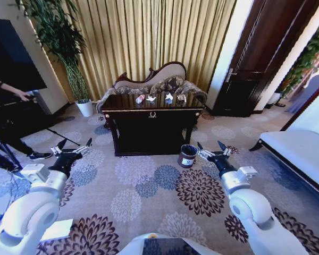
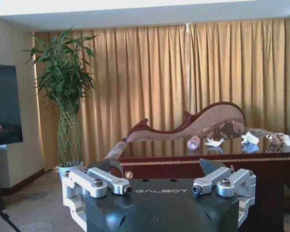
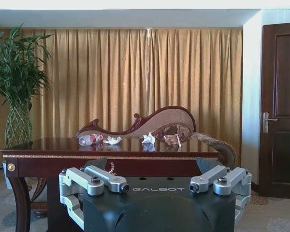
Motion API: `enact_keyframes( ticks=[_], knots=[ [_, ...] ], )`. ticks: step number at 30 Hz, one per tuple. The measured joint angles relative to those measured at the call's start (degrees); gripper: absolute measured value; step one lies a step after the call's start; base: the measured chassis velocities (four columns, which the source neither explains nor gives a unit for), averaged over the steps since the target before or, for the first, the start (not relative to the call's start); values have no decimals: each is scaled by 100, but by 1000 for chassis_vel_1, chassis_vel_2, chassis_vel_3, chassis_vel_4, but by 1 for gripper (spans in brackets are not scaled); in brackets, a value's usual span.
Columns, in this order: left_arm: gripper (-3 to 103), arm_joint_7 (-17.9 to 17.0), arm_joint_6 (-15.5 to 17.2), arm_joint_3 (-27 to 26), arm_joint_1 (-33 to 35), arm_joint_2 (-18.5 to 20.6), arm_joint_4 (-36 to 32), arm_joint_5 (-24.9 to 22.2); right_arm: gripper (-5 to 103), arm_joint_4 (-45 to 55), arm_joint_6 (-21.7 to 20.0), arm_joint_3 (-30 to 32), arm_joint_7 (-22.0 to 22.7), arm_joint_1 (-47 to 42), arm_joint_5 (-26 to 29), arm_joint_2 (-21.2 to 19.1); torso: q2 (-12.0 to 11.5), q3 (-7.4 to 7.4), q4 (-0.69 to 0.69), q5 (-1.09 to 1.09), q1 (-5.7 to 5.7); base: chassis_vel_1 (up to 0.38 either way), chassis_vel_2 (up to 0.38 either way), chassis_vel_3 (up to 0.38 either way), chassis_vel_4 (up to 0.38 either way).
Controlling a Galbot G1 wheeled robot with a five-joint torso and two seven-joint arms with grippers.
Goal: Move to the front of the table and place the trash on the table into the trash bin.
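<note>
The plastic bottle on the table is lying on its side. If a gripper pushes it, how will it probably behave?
The bottle lies on its side on the glossy table, so a nudge would probably roll it. It looks clear and mostly empty, so likely light and easily squeezed. Its smooth plastic may slip between fingers.

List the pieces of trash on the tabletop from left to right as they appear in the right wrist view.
Clear plastic bottle with red cap, lying on its side → small crumpled white paper wad → upright crumpled white paper wad → crumpled clear wrapper with a white scrap.
</note>
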Motion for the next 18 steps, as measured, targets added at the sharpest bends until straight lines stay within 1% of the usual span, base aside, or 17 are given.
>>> enact_keyframes(
  ticks=[18],
  knots=[
    [100,0,0,0,0,0,0,0,100,0,0,0,0,1,0,0,0,0,0,0,0,0,0,0,0]
  ],
)
